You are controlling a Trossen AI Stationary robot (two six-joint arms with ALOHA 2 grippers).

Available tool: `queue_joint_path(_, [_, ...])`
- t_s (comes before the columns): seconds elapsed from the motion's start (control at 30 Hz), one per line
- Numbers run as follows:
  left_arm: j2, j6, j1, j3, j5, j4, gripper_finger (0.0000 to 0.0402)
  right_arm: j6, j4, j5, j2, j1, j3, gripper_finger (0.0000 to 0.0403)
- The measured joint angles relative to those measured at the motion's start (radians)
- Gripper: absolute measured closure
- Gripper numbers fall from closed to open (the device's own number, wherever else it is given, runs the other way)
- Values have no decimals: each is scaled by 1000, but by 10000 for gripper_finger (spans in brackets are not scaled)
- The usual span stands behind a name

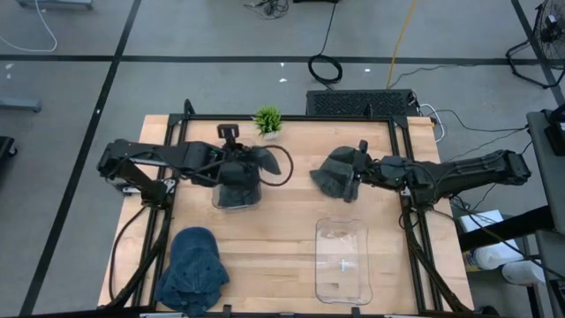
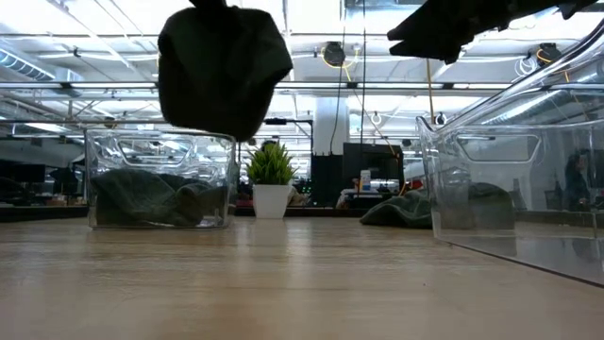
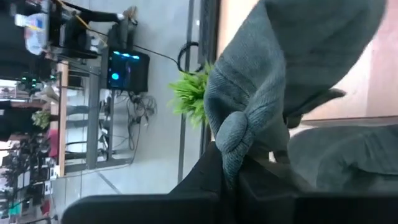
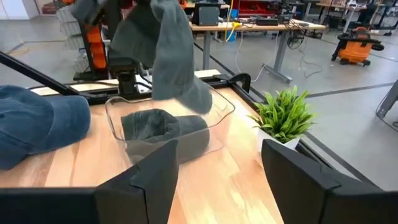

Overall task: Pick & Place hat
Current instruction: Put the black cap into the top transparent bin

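My left gripper (image 1: 237, 164) is shut on a dark grey knit hat (image 2: 225, 68), which hangs over a clear bin (image 1: 237, 196) left of the table's middle. A second grey hat (image 4: 163, 127) lies inside that bin. My right gripper (image 4: 217, 180) is open, raised above a third grey hat (image 1: 332, 177) that rests on the table right of the middle. It touches nothing. A blue hat (image 1: 192, 261) lies flat near the table's near left corner. My left gripper pinches a bunched, rolled fold of the grey hat (image 3: 231, 140) between its two fingers, coming in from the table's left. The hat is lifted clear and hangs slack below the fingers. Its lower end (image 2: 226, 130) is about level with the bin's rim.
A second clear bin (image 1: 342, 258) stands near the table's near right side. A small potted plant (image 1: 267, 122) sits at the far edge. Bare wood lies between the two bins and along the near edge.
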Motion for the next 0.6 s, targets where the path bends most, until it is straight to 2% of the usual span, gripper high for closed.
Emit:
queue_joint_path(0.23, [-90, -24, 4, -110, -5, -28, 397, 0, -20, -1, 1, 0, 0, 190])
queue_joint_path(0.47, [-253, 8, 26, -326, -4, 123, 396, 0, -14, -1, 1, 0, 0, 189])
queue_joint_path(0.6, [-324, 29, 26, -395, 3, 189, 398, 0, -13, -1, 1, 0, 0, 190])
